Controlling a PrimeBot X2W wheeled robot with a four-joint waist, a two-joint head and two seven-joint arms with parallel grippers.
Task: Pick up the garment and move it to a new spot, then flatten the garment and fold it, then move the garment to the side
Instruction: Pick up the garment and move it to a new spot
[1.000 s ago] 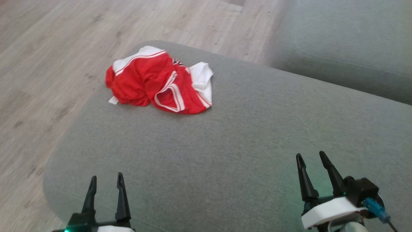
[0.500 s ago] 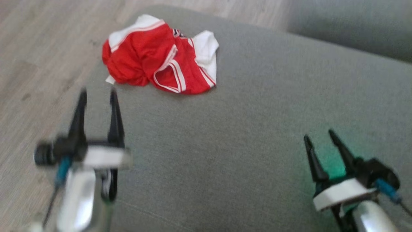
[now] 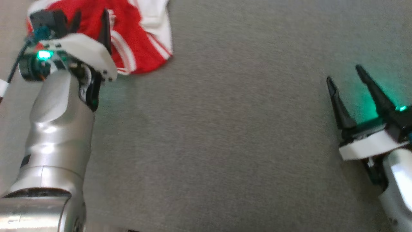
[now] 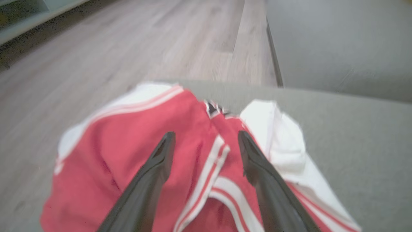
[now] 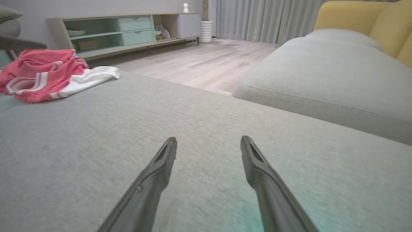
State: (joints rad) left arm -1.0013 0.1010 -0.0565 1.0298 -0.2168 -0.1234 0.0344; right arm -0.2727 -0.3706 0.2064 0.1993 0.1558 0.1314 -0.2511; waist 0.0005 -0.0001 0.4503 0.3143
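1. Hovering over the garment [image 4: 112,145], the left pincer [image 3: 91,17] has its fingers spread wide with nothing between them. In the left wrist view they straddle a ridge of bunched cloth, which I judge to be the line-up for the first pick-up.
2. The right pincer [image 3: 344,74] sits low over bare cushion [image 3: 225,129], well apart from the garment, equally open and empty. It is probably parked out of the way until flattening needs two arms.
3. The garment lies at the cushion's far left corner, close to the edge above the floor [image 4: 128,38]. That likely explains why the left arm does the reaching.
4. It is red sportswear with white panels and red-and-white striped trim, crumpled in a loose heap with overlapping folds. I cannot tell whether it is shorts or a top.
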